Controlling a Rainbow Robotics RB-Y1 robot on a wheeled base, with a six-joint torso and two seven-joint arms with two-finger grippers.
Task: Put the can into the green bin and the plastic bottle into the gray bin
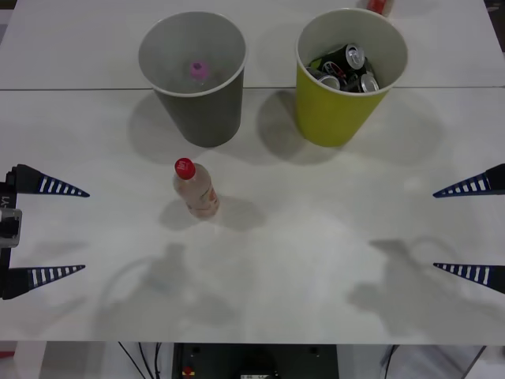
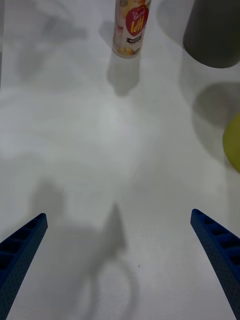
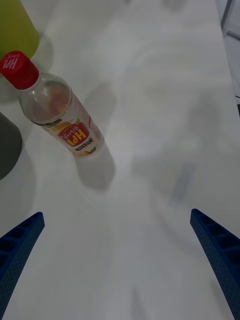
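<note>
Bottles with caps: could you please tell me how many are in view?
2, perhaps more hidden. The plastic bottle stands upright on the table before the gray bin; a pink-capped bottle lies inside that bin.

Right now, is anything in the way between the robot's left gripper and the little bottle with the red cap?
No, nothing visible. The left gripper is open at the table's left edge, and only bare white table lies between it and the plastic bottle, which stands upright in front of the gray bin.
</note>
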